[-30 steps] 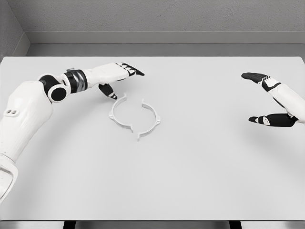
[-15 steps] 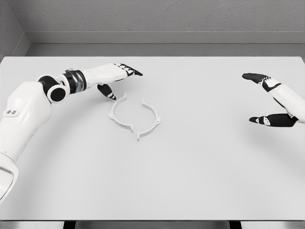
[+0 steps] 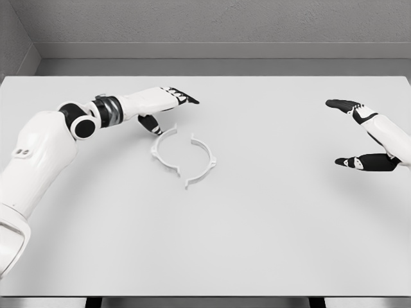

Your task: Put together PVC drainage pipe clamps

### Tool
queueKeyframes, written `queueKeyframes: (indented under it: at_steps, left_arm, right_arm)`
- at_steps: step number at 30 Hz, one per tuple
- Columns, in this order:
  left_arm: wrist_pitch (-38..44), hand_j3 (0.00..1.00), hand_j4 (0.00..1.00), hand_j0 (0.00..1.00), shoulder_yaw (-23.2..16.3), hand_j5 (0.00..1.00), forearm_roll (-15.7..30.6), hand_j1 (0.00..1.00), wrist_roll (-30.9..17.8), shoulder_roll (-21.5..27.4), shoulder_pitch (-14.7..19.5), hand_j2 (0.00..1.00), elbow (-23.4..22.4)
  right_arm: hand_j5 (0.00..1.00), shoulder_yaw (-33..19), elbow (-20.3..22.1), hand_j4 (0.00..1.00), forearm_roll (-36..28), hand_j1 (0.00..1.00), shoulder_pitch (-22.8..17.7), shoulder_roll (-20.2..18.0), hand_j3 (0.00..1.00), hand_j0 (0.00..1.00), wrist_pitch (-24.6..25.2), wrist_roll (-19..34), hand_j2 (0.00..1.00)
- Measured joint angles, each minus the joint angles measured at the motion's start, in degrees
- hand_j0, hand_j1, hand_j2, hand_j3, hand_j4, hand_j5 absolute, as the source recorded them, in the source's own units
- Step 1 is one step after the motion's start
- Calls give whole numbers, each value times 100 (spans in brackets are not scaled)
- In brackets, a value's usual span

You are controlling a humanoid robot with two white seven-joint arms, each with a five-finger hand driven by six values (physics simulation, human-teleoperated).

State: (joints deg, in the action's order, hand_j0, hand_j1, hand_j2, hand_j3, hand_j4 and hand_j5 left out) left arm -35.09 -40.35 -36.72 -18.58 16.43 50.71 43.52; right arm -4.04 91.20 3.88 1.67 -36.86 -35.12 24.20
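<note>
Since the earlier frame the left hand [image 3: 164,106], fingers spread and empty, had edged rightward toward the two white plastic half-ring clamp pieces [image 3: 183,156] on the pale grey table [image 3: 270,212], thumb beside them.

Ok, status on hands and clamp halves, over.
Left hand open, just behind left clamp half. Right hand open, far right, idle. Both halves flat on table, right half apart, unjoined. Nothing in the way.
</note>
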Motion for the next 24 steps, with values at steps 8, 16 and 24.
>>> queueKeyframes:
  at_steps: [8, 16, 24]
  left_arm:
    - [-1, 100, 100, 100, -8, 100, -5, 100, 1, 4, -44, 100, 111]
    - [0, 100, 100, 100, -9, 100, -4, 100, 1, 9, -141, 100, 277]
    - [0, 100, 100, 100, 10, 100, 10, 100, 1, 74, -114, 100, 394]
  right_arm:
    - [100, 3, 15, 100, 0, 100, -9, 0, 100, 100, 0, -1, 100]
    - [100, 107, 231, 100, 18, 100, 35, 13, 100, 100, 1, -8, 100]
    - [100, 817, 499, 100, 200, 100, 299, 333, 100, 100, 0, 3, 100]
